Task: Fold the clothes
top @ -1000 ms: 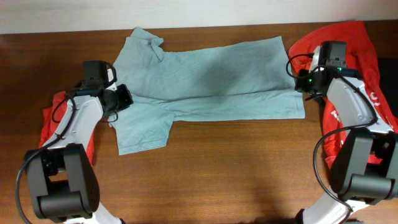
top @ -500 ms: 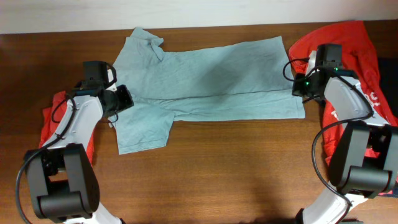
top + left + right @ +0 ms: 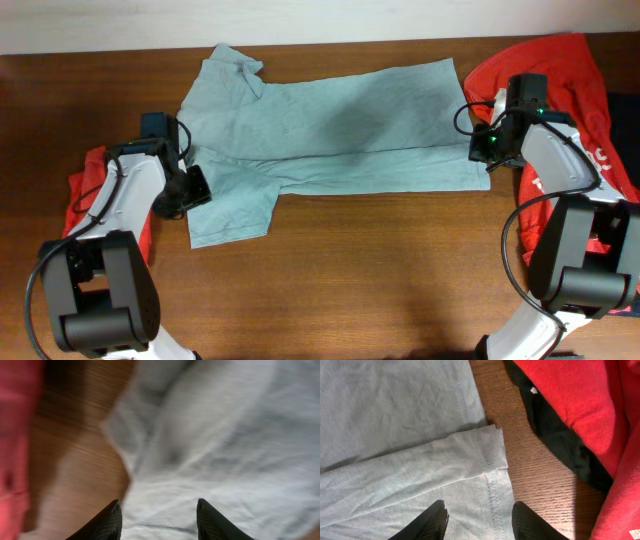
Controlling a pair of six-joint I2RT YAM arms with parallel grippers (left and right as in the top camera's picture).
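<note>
From overhead you see the grey shirt [image 3: 330, 130] spread across the far half of the table [image 3: 380, 270], with a fold along its near side. The wrist views show you the jaws. The left gripper [image 3: 159, 519] stands part open over blurred grey cloth, holding nothing. The right gripper [image 3: 479, 521] is the same, above the folded hem corner. The small red shirt [image 3: 85, 195] lies partly hidden by your left arm, and the big red shirt [image 3: 570, 80] by the right.

The left end effector [image 3: 159, 509], fingers apart, hangs over a rumpled pale grey-blue cotton T-shirt [image 3: 215, 450]. Brown wooden bench [image 3: 75, 465] and blurred orange-red cloth [image 3: 15, 435] lie leftward.
</note>
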